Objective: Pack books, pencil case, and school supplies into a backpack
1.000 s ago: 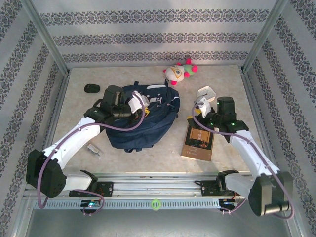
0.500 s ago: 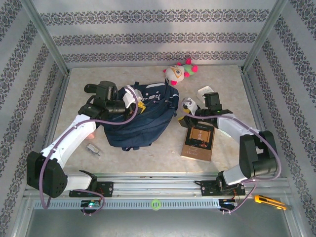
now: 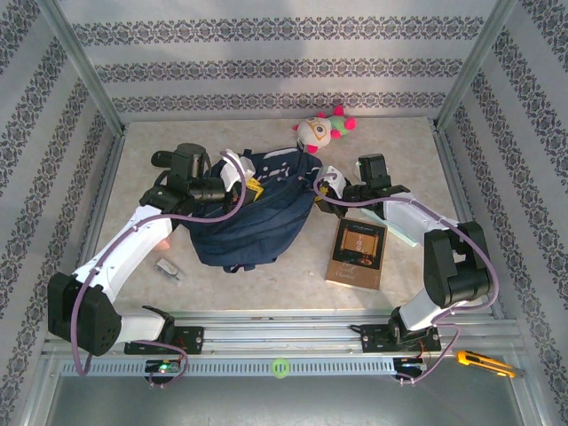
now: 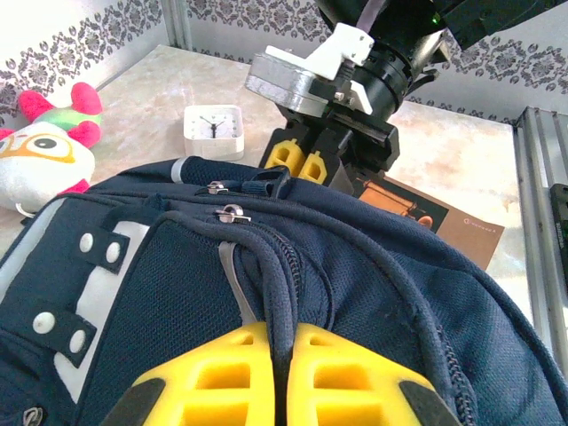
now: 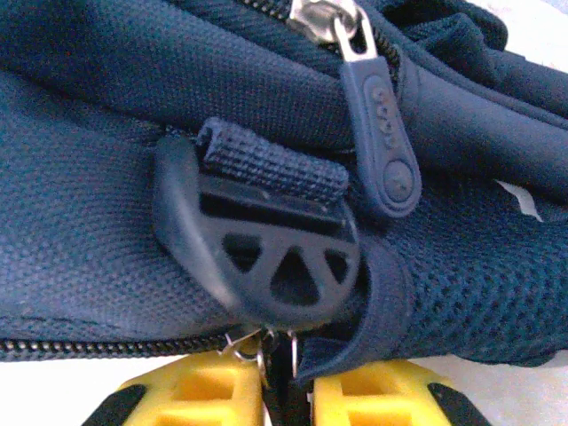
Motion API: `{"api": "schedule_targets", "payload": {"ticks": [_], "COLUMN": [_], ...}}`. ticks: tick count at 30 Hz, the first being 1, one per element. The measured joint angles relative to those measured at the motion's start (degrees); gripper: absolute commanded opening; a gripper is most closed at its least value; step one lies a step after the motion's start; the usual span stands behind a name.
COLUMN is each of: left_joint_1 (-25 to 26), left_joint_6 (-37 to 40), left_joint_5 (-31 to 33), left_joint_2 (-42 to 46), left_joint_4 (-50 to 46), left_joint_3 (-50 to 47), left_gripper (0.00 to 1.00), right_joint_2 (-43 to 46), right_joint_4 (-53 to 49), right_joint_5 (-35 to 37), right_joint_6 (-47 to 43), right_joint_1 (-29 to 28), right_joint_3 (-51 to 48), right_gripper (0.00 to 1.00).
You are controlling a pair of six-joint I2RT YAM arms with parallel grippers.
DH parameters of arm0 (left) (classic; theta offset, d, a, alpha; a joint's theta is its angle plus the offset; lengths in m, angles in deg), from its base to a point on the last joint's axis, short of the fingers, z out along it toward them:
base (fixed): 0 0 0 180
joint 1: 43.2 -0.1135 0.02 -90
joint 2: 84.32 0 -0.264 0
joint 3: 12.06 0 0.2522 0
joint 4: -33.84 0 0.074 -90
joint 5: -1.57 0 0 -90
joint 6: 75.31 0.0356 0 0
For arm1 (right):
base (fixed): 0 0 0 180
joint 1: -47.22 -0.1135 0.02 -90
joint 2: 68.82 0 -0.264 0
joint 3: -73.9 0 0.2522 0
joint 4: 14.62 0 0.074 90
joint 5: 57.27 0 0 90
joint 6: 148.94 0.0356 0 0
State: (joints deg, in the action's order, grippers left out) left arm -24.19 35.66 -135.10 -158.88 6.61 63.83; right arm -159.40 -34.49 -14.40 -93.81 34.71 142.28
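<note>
The navy backpack (image 3: pixel 253 213) lies left of centre on the table. My left gripper (image 3: pixel 241 182) is shut on a piped seam beside the zipper of the backpack (image 4: pixel 373 266); its yellow fingers (image 4: pixel 222 373) pinch the cord. My right gripper (image 3: pixel 321 190) is at the bag's right edge, shut on a dark zipper pull with metal rings below a round plastic buckle (image 5: pixel 266 257). The brown book (image 3: pixel 357 253) lies flat to the right of the bag. A pale mint strip of the pencil case (image 3: pixel 404 233) shows under my right arm.
A plush toy (image 3: pixel 321 130) sits behind the backpack. A white clock (image 4: pixel 213 131) stands beyond the bag. A black oval object (image 3: pixel 160 158) lies at the back left, a small grey item (image 3: pixel 169 266) near my left arm. Metal rails border the table.
My right gripper swung left from above the book to the backpack's right edge and closed on the zipper pull. My left gripper moved back a little, still holding the bag.
</note>
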Motion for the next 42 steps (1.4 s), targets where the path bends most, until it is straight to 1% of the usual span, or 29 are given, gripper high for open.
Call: {"api": "schedule_targets", "payload": {"ticks": [4, 7, 10, 13, 15, 17, 21, 26, 30, 32, 34, 37, 39, 40, 42], "left_joint_1": [0.0, 0.0, 0.02, 0.02, 0.04, 0.07, 0.11, 0.11, 0.11, 0.11, 0.11, 0.11, 0.11, 0.11, 0.11], "left_joint_6": [-0.02, 0.17, 0.44, 0.61, 0.66, 0.66, 0.63, 0.63, 0.61, 0.59, 0.37, -0.04, -0.31, -0.48, -0.7], "left_joint_5": [3.17, 6.27, 9.18, 11.52, 12.55, 12.72, 12.72, 12.72, 12.66, 12.63, 12.66, 12.66, 12.7, 12.76, 12.94], "left_joint_2": [0.15, 0.81, 1.68, 2.23, 2.34, 2.34, 2.32, 2.32, 2.32, 2.29, 2.25, 2.08, 1.88, 1.86, 1.86], "left_joint_4": [0.22, 0.2, 0.22, 0.61, 1.22, 1.46, 1.55, 1.57, 1.66, 1.81, 2.05, 2.29, 2.32, 2.32, 2.32], "left_joint_3": [0.0, 0.0, 0.0, 0.0, 0.0, 0.0, 0.0, 0.0, 0.0, 0.0, 0.0, 0.0, 0.0, 0.0, 0.0], "left_gripper": [0.0, 0.0, 0.0, 0.0, 0.0, 0.0, 0.0, 0.0, 0.0, 0.0, 0.0, 0.0, 0.0, 0.0, 0.0], "right_joint_2": [0.22, 1.05, 2.14, 3.15, 3.78, 4.22, 5.01, 5.68, 6.32, 6.47, 6.58, 7.1, 7.8, 8.07, 8.39], "right_joint_4": [-0.76, -1.79, -2.29, -2.67, -2.95, -3.32, -4.22, -4.39, -4.33, -4.28, -3.85, -3.32, -2.47, -2.03, -0.74], "right_joint_5": [-0.35, -1.03, -2.75, -4.46, -5.03, -5.07, -4.59, -3.23, -1.9, -1.18, -0.35, 1.07, 1.51, 1.57, 1.51], "right_joint_6": [1.46, 3.32, 6.88, 12.41, 17.11, 21.0, 28.13, 36.26, 39.23, 39.76, 40.02, 40.17, 40.28, 40.57, 41.24], "right_joint_1": [0.33, 0.42, 0.39, 0.35, 0.11, -0.46, -1.55, -2.01, -2.56, -2.75, -2.75, -2.75, -2.75, -2.75, -2.78], "right_joint_3": [0.0, 0.0, -0.02, -0.02, -0.02, -0.02, -0.04, -0.04, -0.52, -0.85, -1.27, -2.23, -3.1, -3.5, -4.22], "right_gripper": [0.0, 0.0, 0.04, 0.07, 0.14, 0.17, 0.18, 0.24, 0.28, 0.29, 0.32, 0.31, 0.25, 0.24, 0.27]}}
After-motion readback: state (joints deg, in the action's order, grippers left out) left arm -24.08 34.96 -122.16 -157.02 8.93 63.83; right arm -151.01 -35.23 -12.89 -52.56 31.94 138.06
